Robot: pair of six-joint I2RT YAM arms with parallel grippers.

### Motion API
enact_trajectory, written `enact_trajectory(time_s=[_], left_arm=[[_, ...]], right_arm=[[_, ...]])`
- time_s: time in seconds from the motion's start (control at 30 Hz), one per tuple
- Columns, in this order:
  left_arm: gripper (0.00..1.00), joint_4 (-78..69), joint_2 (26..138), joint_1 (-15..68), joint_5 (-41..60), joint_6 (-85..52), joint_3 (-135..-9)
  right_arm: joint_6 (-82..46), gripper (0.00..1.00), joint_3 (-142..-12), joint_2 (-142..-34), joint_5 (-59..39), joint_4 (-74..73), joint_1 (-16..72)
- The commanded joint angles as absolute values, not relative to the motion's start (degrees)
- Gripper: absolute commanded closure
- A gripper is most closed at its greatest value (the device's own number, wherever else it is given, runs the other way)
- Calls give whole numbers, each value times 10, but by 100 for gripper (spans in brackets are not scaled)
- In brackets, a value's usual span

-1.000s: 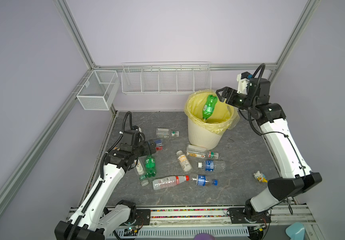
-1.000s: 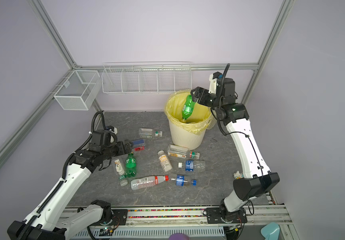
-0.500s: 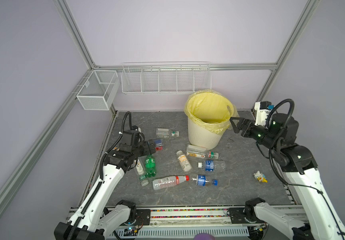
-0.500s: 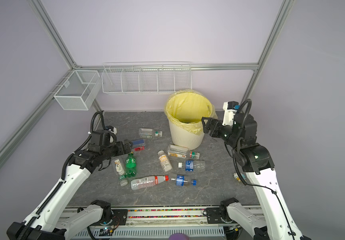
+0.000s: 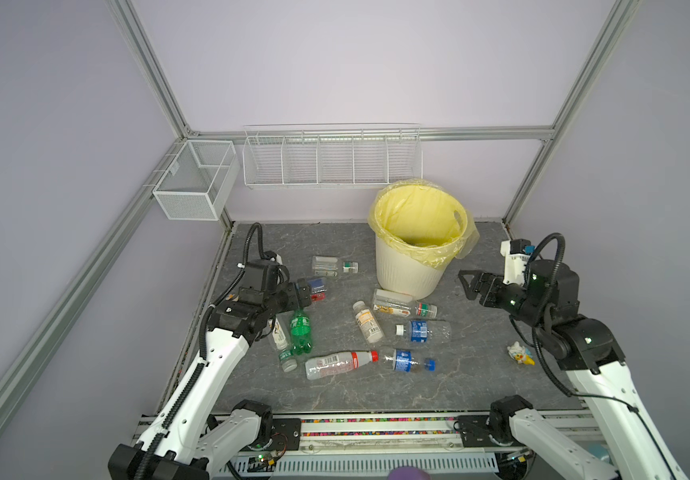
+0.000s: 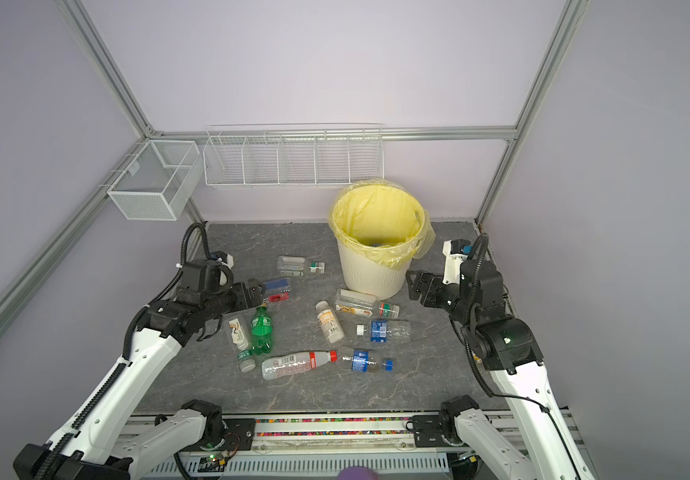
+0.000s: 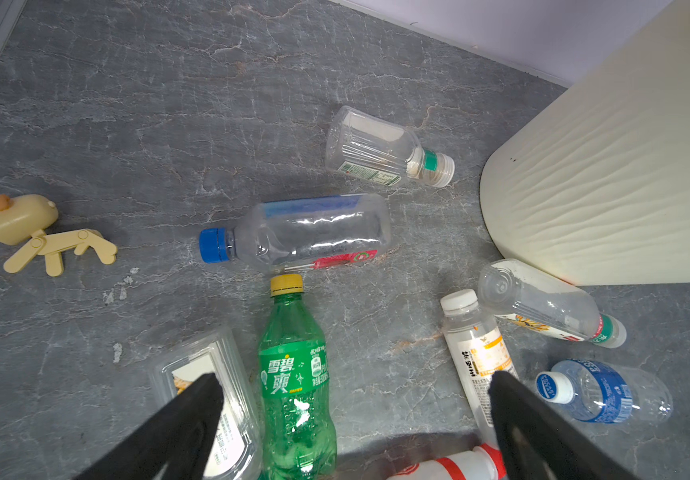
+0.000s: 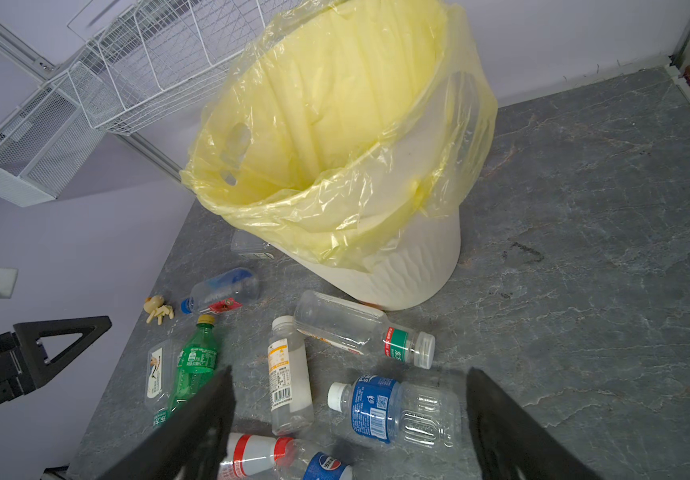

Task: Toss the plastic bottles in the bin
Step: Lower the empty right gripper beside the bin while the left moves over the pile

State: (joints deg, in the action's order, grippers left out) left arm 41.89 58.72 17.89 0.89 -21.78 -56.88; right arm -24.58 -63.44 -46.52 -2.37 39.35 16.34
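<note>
Left end effector [image 5: 308, 293] and right end effector [image 5: 465, 284] gape empty, elbows bent, right at four o'clock from ribbed cream bin [image 5: 405, 270].

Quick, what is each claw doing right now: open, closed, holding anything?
Left claw: open, holding nothing.
Right claw: open, holding nothing.

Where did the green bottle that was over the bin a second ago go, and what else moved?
It dropped into the bin, out of sight now. The right hand, open and empty, swung back from above the bin and down beside it. The left hand stayed open over the plastic bottles on the table, none of which moved.
</note>
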Motion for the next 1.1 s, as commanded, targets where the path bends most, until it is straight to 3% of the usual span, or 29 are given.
enact_trajectory(time_s=[0.0,0.37,0.77,1.07], left_arm=[[0,415,593,175,3,-215,-564],[0,456,602,176,-11,-327,-565],[0,492,518,186,-1,-469,-511],[0,468,513,260,-11,-466,-498]], right_arm=[[-238,12,-608,-441,-17,403,164],[-255,12,-561,-411,-39,399,164],[-264,12,-549,-379,-27,424,164],[-261,12,-529,-359,-22,427,164]])
